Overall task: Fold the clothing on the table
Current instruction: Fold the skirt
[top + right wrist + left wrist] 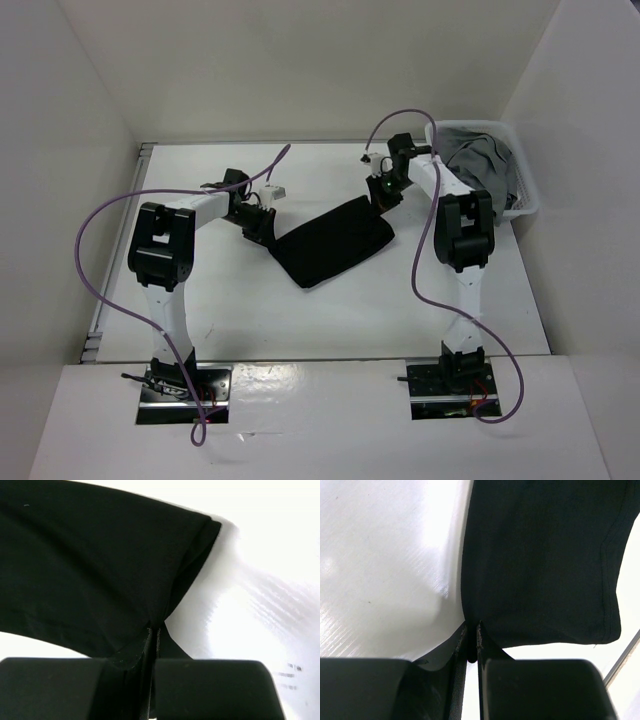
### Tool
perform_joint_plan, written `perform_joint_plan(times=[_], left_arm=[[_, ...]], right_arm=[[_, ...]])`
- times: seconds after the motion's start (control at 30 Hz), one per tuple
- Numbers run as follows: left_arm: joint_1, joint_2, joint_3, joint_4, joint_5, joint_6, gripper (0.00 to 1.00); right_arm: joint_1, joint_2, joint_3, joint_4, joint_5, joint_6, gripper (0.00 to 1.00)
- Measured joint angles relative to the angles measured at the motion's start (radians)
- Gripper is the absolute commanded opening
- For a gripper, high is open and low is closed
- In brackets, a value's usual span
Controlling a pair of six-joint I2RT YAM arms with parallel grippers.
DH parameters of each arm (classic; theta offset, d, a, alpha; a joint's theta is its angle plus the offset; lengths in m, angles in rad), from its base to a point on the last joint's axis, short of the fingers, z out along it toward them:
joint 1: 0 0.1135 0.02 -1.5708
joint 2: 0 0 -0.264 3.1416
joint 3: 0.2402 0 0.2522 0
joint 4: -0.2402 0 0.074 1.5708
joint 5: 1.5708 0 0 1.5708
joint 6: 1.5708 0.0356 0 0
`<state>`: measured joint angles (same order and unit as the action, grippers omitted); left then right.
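While the left gripper [472, 642] and right gripper [154, 637] each clamp one end of the clothing [335, 242], it stretches between them on the table [250, 310]. It looks doubled over already, and a further fold likely remains.

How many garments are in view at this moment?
2. The black clothing is at the middle of the table; a grey garment sits in the white basket at far right. The basket may hide more.
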<state>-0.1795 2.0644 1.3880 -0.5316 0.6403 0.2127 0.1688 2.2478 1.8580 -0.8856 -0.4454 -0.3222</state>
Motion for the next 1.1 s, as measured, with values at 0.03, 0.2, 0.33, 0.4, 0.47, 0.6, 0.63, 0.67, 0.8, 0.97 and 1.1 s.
perform_joint_plan(times=[0.03, 0.2, 0.33, 0.4, 0.47, 0.6, 0.63, 0.67, 0.8, 0.97, 1.1], left_arm=[[0.0, 0.0, 0.0, -0.001, 0.0, 0.0, 0.16], [0.0, 0.001, 0.0, -0.001, 0.001, 0.001, 0.16], [0.0, 0.001, 0.0, -0.003, 0.001, 0.001, 0.16], [0.0, 0.001, 0.003, -0.008, 0.0, 0.002, 0.16], [-0.001, 0.001, 0.005, -0.014, 0.0, 0.002, 0.16], [-0.001, 0.001, 0.005, -0.018, 0.0, 0.004, 0.16], [-0.001, 0.001, 0.005, -0.018, 0.0, 0.005, 0.16], [-0.001, 0.001, 0.005, -0.019, 0.0, 0.006, 0.16], [-0.001, 0.001, 0.005, -0.02, 0.001, 0.016, 0.16], [-0.001, 0.001, 0.006, -0.023, 0.001, 0.017, 0.16], [-0.001, 0.001, 0.006, -0.023, 0.001, 0.017, 0.16]], right_arm=[[0.009, -0.011, 0.0, -0.002, 0.01, 0.0, 0.0], [0.056, -0.052, 0.016, -0.026, 0.057, 0.008, 0.0], [0.1, -0.056, 0.054, -0.045, 0.092, 0.015, 0.0], [0.124, -0.056, 0.074, -0.061, 0.107, 0.017, 0.0], [0.152, -0.057, 0.096, -0.077, 0.124, 0.019, 0.0], [0.212, -0.061, 0.129, -0.105, 0.15, 0.023, 0.0], [0.228, -0.063, 0.137, -0.112, 0.157, 0.024, 0.0], [0.243, -0.063, 0.146, -0.123, 0.163, 0.026, 0.0], [0.299, -0.068, 0.175, -0.153, 0.178, 0.026, 0.0], [0.353, -0.073, 0.191, -0.18, 0.197, 0.026, 0.0], [0.394, -0.077, 0.192, -0.189, 0.212, 0.026, 0.0]])
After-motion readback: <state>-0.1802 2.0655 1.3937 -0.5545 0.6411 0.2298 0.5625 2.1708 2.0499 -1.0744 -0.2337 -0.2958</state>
